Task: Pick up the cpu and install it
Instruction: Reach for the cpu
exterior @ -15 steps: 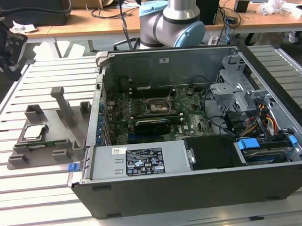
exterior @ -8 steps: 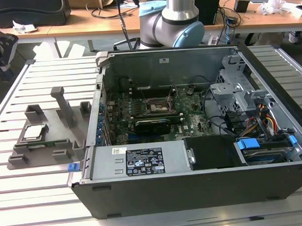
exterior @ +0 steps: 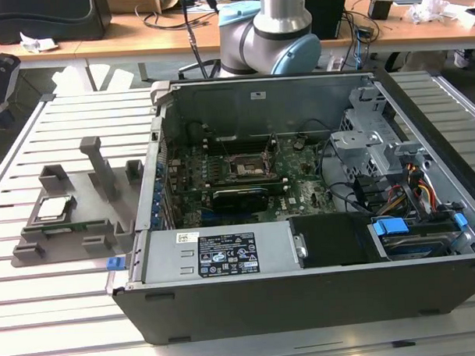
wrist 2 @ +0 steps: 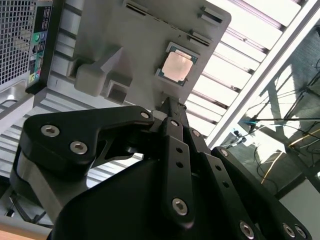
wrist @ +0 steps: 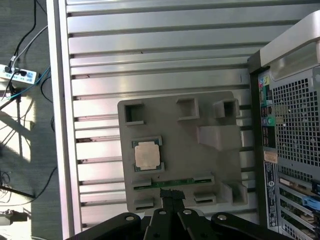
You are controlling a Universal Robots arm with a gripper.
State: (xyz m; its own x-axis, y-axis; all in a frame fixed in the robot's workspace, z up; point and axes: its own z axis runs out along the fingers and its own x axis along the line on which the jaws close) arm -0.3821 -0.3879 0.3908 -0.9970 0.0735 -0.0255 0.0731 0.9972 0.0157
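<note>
**CPU in its tray, tool above it and empty**

The cpu [exterior: 53,208] [wrist 2: 177,66] [wrist: 147,154] lies flat, silver plate up, in a recess of the grey holder tray [exterior: 76,240] [wrist 2: 145,40] [wrist: 200,165]. The tray sits on the slatted table [exterior: 71,113] at the exterior view's left, just beside the open computer case [exterior: 304,289]. The dark socket [exterior: 247,167] inside the case is well apart from the chip. In both wrist views the tool [wrist 2: 169,102] [wrist: 170,192] hovers over the tray's edge, fingers together and gripping nothing, its tips clear of the cpu.

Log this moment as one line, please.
cpu: lying in grey holder tray | gripper: shut, empty, apart from cpu | install: not done
</note>
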